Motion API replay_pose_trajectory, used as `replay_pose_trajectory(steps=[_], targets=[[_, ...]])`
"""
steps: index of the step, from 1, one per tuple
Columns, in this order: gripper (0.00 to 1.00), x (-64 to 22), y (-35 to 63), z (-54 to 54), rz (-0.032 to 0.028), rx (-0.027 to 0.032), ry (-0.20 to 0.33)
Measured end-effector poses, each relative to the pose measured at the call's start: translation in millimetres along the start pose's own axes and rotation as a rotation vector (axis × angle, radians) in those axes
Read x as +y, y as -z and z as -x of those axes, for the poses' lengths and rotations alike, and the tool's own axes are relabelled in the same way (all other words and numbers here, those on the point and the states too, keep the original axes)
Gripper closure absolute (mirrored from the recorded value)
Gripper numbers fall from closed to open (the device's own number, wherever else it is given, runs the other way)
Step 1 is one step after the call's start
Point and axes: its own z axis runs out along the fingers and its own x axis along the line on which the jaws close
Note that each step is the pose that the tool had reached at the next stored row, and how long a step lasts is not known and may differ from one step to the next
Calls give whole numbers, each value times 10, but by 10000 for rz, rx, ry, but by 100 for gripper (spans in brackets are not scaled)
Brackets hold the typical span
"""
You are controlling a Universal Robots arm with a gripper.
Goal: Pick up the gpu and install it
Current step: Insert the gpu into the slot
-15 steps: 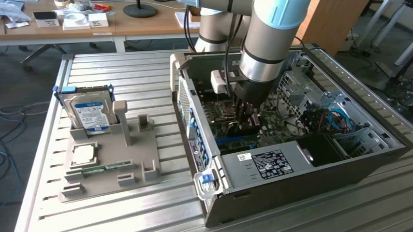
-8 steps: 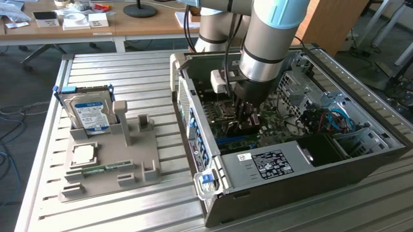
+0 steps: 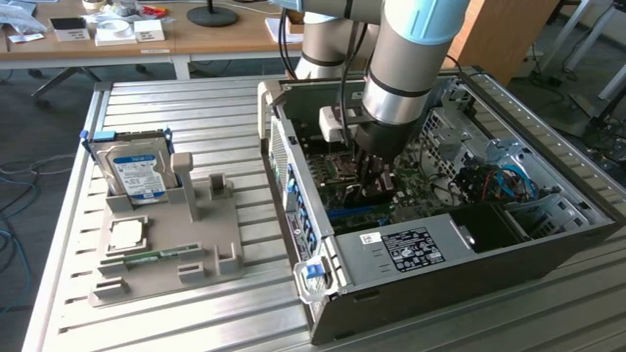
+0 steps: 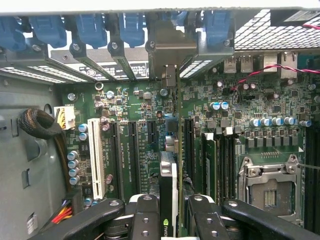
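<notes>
Black two-finger gripper [image 4: 175, 220] is clamping the thin dark gpu card [image 4: 172, 170] edge-on, centre frame in the exterior view, inside the open grey PC case [image 3: 470, 286]. Green motherboard [image 4: 150, 100] and white slot [image 4: 95, 157] are lying beneath; blue retention clips [image 4: 90, 27] are crowding the silver bracket [image 4: 170, 47]. Blue-labelled silver hard drive [image 3: 137, 172] is sitting in the grey holder tray [image 3: 210, 242] at left.

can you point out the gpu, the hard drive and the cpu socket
gpu [image 4: 169, 187]: wrist view, its dark upper edge.
hard drive [image 3: 135, 174]: exterior view, its blue label.
cpu socket [image 4: 270, 192]: wrist view, its metal frame.
</notes>
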Motion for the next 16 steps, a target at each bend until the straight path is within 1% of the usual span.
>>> replay_pose_trajectory(steps=[8,16], targets=[[73,4,-18,0,0,-19,30],[73,10,-31,-2,0,-16,34]])
